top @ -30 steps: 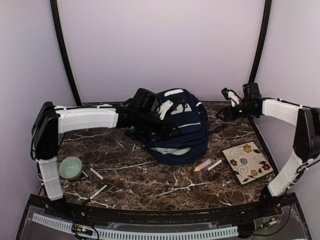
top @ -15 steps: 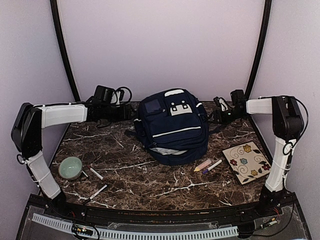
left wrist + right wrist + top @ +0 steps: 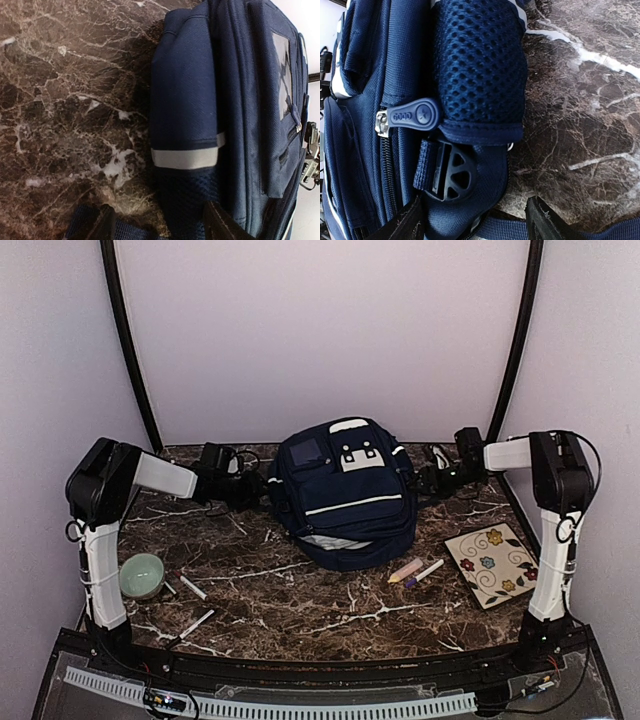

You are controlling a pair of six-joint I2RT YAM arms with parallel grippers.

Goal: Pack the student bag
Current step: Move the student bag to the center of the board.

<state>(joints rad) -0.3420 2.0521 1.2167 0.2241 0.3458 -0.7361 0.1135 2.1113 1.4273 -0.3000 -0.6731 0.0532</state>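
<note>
1. Since half a second ago the left arm (image 3: 150,472) has folded its elbow inward. This has brought the left fingers (image 3: 215,224) closer to the left flank of the student bag (image 3: 345,495). The right arm (image 3: 520,455) has hardly shifted, and the bag lies where it did.
2. The table (image 3: 300,590) is dark brown marble with white veins.
3. The student bag lies face up at the far middle of the table, between the two arms.
4. The left fingers stand apart, low beside the bag's side pocket, and clamp nothing. The pocket's pale stripe (image 3: 185,157) is just ahead of them.
5. The right fingers (image 3: 542,220) are also apart and not closed on anything. The bag's lower corner and a strap lie between them. Just ahead are a black buckle (image 3: 451,172) and a blue zipper pull (image 3: 410,116).
6. A flowered tile (image 3: 493,563) lies flat at the front right of the table.
7. A green bowl (image 3: 141,575) sits at the front left.
8. A pink stick (image 3: 405,570) and a white stick (image 3: 428,571) lie side by side between the bag and the tile.
</note>
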